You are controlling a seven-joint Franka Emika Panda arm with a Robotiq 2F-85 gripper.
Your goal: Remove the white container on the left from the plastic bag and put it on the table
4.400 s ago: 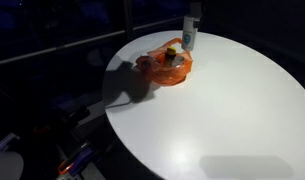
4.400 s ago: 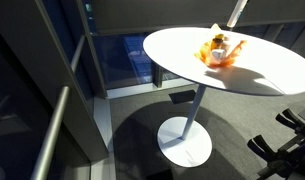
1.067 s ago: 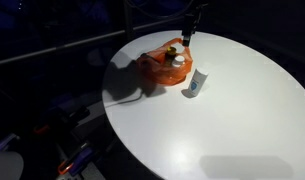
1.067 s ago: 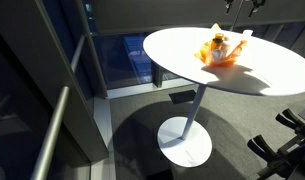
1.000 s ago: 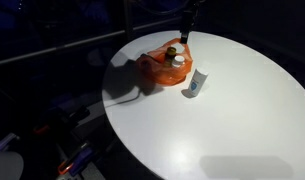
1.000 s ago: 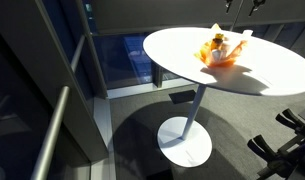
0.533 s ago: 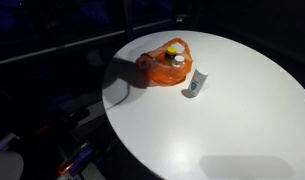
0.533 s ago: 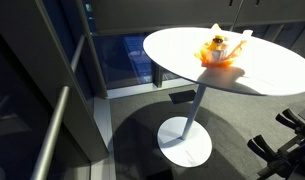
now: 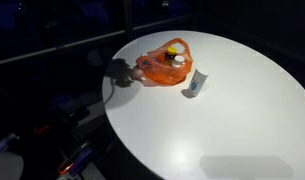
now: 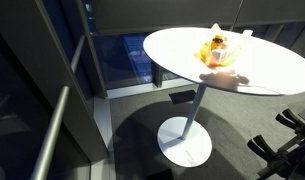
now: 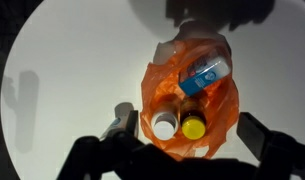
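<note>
A white container with a blue label (image 9: 196, 84) stands on the round white table (image 9: 232, 120), just beside the orange plastic bag (image 9: 160, 66). In the wrist view the same container (image 11: 207, 74) shows to the left of the bag. Inside the bag stand a white-capped bottle (image 11: 164, 125) and a yellow-capped bottle (image 11: 195, 127). My gripper (image 11: 192, 132) hangs high above the bag, open, with nothing held. Its fingers (image 11: 119, 122) are well clear of the bag. The gripper is out of the second exterior view.
The table (image 10: 272, 70) stands on a single pedestal with a round base (image 10: 184, 142). The arm's shadow (image 9: 117, 72) lies at the table's edge beside the bag. A railing (image 10: 52, 130) and dark floor surround the table.
The gripper has risen out of the top of the second exterior view. Its shadow on the table has slid away from the bag toward the edge. The container has gone from the gripper to the table; the bag has stayed put.
</note>
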